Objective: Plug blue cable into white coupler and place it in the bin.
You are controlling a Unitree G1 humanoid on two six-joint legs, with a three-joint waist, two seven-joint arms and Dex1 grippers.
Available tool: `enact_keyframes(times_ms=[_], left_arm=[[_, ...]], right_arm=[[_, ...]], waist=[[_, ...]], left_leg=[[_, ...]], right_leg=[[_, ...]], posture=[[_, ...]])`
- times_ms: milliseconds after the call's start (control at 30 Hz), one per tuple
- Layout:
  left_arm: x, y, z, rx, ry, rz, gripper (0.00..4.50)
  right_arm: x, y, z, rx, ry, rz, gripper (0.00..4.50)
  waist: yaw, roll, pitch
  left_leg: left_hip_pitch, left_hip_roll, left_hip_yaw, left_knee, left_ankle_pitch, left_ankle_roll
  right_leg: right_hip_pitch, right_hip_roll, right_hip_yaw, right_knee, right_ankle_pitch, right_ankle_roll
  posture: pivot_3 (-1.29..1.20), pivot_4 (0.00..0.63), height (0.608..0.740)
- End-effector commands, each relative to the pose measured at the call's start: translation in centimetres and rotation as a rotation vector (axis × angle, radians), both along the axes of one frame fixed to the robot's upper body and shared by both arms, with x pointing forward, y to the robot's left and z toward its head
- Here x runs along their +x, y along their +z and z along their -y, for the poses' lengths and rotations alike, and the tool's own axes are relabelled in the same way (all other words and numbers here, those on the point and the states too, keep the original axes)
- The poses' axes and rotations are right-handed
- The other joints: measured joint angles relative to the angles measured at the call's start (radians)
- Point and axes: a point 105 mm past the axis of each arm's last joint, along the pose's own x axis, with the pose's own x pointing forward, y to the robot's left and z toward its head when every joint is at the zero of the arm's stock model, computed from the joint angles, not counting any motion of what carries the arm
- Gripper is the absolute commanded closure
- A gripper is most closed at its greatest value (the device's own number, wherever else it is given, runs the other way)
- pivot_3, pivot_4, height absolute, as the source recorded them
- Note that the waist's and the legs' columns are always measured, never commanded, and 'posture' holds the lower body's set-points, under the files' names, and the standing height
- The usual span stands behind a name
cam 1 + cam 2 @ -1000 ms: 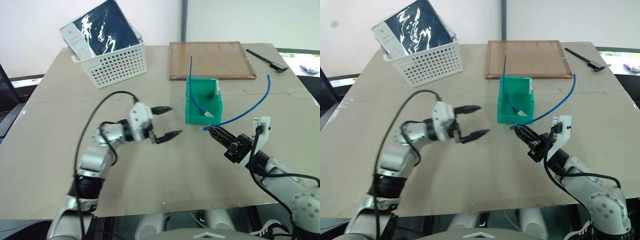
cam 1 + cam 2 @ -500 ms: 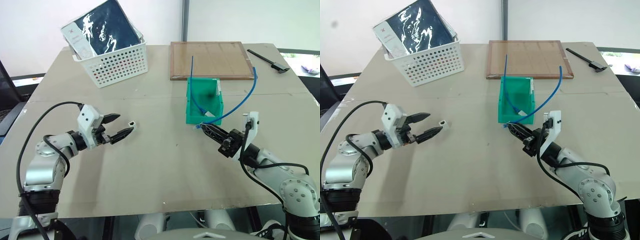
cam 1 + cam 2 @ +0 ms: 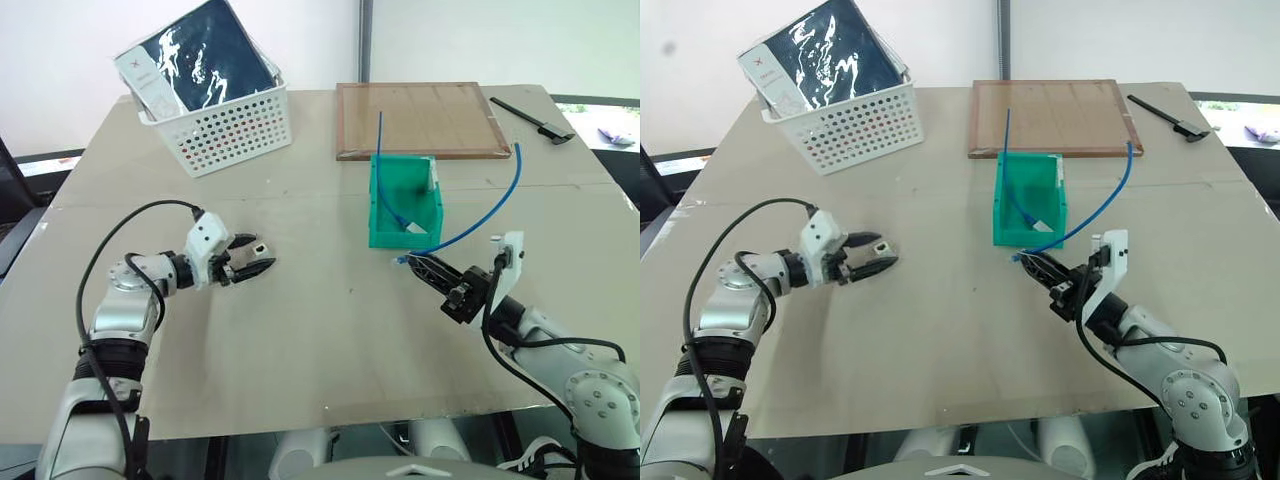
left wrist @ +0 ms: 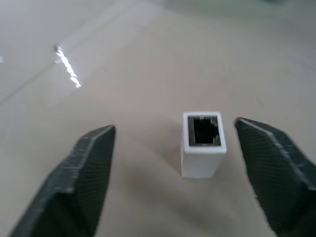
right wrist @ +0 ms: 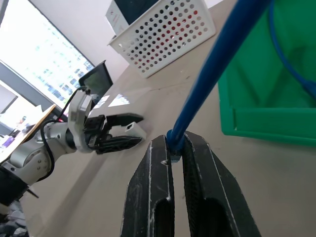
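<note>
The left gripper (image 4: 170,163) is reaching around the white coupler (image 4: 203,143), which is sitting on the table (image 3: 330,340). Its fingers are standing apart on each side, not touching it yet. The right gripper (image 5: 174,150) is squeezing tight on the blue cable (image 3: 487,218) near its plug, close to the bin (image 3: 402,200). This looks like the grabbing step. Next, the left fingers need to pinch the coupler so the plug can go in.
</note>
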Motion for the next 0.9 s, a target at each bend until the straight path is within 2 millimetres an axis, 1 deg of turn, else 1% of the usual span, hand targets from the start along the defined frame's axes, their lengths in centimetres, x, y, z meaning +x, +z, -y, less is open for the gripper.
enact_keyframes(times_ms=[33,67,100,133,200,267,367,467,533,633,700,800,900], left_arm=[[0.3,0.6,0.0,0.003,-0.026,0.036,2.96],[0.3,0.5,0.0,-0.002,-0.032,0.037,3.54],[0.3,0.6,0.2,-0.011,-0.044,0.037,3.99],[0.3,0.7,0.4,-0.020,-0.056,0.040,4.11],[0.2,1.3,1.2,-0.048,-0.098,0.044,4.13],[-0.2,2.0,2.6,-0.073,-0.166,0.037,4.13],[-1.2,3.1,5.6,-0.103,-0.287,0.018,4.13],[-2.2,3.4,8.9,-0.084,-0.406,-0.015,4.13],[-2.5,3.1,11.0,-0.051,-0.468,-0.026,4.13],[-2.5,2.5,13.4,-0.018,-0.530,-0.031,4.13],[-2.2,2.0,14.6,-0.009,-0.549,-0.041,4.13],[-2.1,0.9,16.2,0.050,-0.603,-0.034,4.13],[-1.8,0.0,16.9,0.106,-0.651,-0.027,4.13]], right_arm=[[-0.5,1.6,0.3,0.012,-0.015,0.071,4.50],[-0.5,1.7,0.3,0.011,-0.017,0.072,4.50],[-0.6,1.6,0.4,0.007,-0.020,0.072,4.50],[-0.6,1.6,0.5,0.002,-0.022,0.073,4.50],[-0.6,1.7,0.6,-0.013,-0.025,0.084,4.50],[-0.7,1.8,0.8,-0.046,-0.022,0.110,4.50],[-0.9,2.1,0.9,-0.133,0.011,0.166,4.50],[-1.0,2.1,0.9,-0.271,0.079,0.229,4.50],[-1.1,2.6,0.5,-0.308,0.144,0.289,4.50],[-0.7,2.5,0.2,-0.421,0.230,0.339,4.50],[-0.2,2.3,0.0,-0.489,0.279,0.367,4.50],[1.1,1.9,-0.4,-0.589,0.358,0.420,4.50],[2.2,1.6,-1.3,-0.665,0.453,0.476,4.50]], waist=[[0.002,0.000,0.000],[0.003,0.000,0.000],[0.004,0.000,0.000],[0.004,0.000,0.000],[0.004,0.000,0.000],[0.004,-0.001,0.000],[0.004,-0.001,0.000],[0.003,-0.001,0.000],[0.003,0.000,0.000],[0.003,-0.001,0.000],[0.003,-0.001,0.001],[0.000,-0.001,0.000],[0.001,-0.001,0.001]], left_leg=[[0.000,0.000,0.000,0.000,0.000,0.000],[0.000,0.000,0.000,0.000,0.000,0.000],[0.000,0.000,0.000,0.000,0.000,0.000],[0.000,0.000,0.000,0.000,0.000,0.000],[0.000,0.000,0.000,0.000,0.000,0.000],[0.000,0.000,0.000,0.001,0.000,0.000],[-0.001,0.000,-0.001,0.001,0.000,0.000],[-0.001,-0.001,0.000,0.001,0.000,0.000],[0.000,0.000,0.000,0.001,0.000,0.000],[0.000,-0.001,0.000,0.001,0.000,0.000],[0.000,-0.001,0.000,0.001,0.000,0.000],[0.000,-0.001,0.001,0.001,0.000,0.000],[0.000,-0.001,0.001,0.001,0.000,0.000]], right_leg=[[0.000,0.000,0.000,0.000,0.000,0.000],[0.000,-0.001,0.000,0.000,0.000,0.000],[0.000,-0.001,-0.001,0.000,0.000,0.000],[0.000,-0.001,-0.001,0.000,0.000,0.000],[0.000,-0.001,-0.001,0.000,0.000,0.000],[0.000,-0.001,-0.001,0.000,0.000,0.000],[0.000,-0.001,-0.001,0.000,0.000,0.000],[0.001,-0.001,-0.001,0.000,0.000,0.000],[0.001,-0.001,-0.001,0.000,0.000,0.000],[0.001,-0.001,-0.001,0.000,0.000,0.001],[0.001,0.000,-0.001,0.000,0.000,0.001],[0.001,0.000,-0.001,0.000,0.000,0.000],[0.001,0.000,-0.001,0.000,0.000,0.000]], posture=[[0.00,0.150,0.740],[0.00,0.150,0.740],[0.00,0.150,0.740],[0.00,0.150,0.740],[0.00,0.150,0.740],[0.00,0.150,0.740],[0.00,0.150,0.740],[0.00,0.150,0.740],[0.00,0.150,0.740],[0.00,0.150,0.740],[0.00,0.150,0.740],[0.00,0.150,0.740],[0.00,0.150,0.740]])
